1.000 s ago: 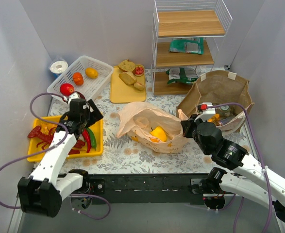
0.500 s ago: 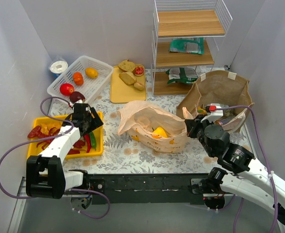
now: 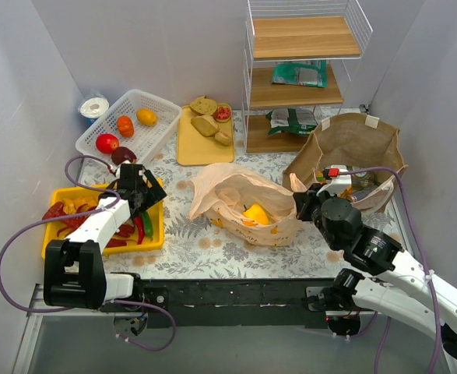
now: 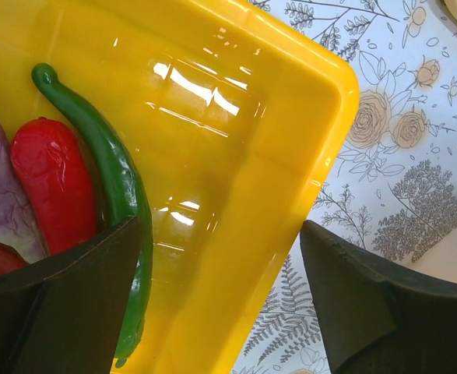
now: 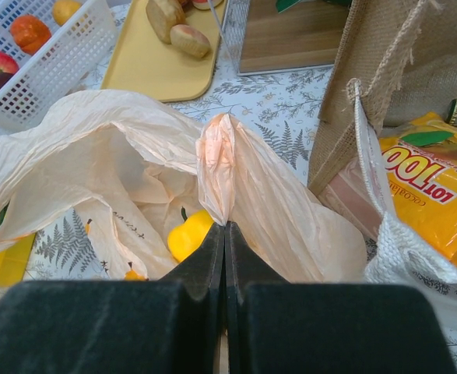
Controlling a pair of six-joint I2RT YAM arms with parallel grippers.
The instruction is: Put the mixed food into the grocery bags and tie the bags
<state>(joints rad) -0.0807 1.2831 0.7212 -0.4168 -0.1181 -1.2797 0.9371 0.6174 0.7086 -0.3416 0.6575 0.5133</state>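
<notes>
Top external view, from the left: a glossy yellow plastic tray [image 3: 103, 250] lies at 9 o'clock on the flower-printed table [image 3: 189, 234], and the left gripper [image 3: 138, 195] hangs over its right end. The left wrist view shows this gripper [image 4: 220, 230] released, its black fingers spread wide with only the shiny tray [image 4: 236, 156] floor between them. A long, curved, smooth green chilli [image 4: 111, 171] runs beside the left finger, with a plump red chilli [image 4: 53, 187] touching it on the left. At 10 o'clock sits a white lattice basket [image 3: 146, 105] of round fruit. At 12 o'clock a flat yellow board [image 3: 193, 152] carries brown, rough bread [image 3: 205, 125] pieces. In the middle the thin, crinkly peach plastic bag [image 3: 236, 191] slumps open, a glossy yellow pepper [image 3: 254, 214] inside. The right gripper [image 3: 300, 204] is at the bag's 3 o'clock edge. Its wrist view shows the gripper [image 5: 225, 234] clenched on a gathered upright fold of plastic bag [image 5: 228, 164], with the yellow pepper [image 5: 188, 234] just left of it. At 3 o'clock stands the stiff, coarse-woven brown bag [image 3: 353, 144], holding a shiny orange-yellow packet [image 5: 423, 195] behind a white rope handle [image 5: 391, 241]. A wire-and-wood shelf [image 3: 290, 93] rises at 1 o'clock.
</notes>
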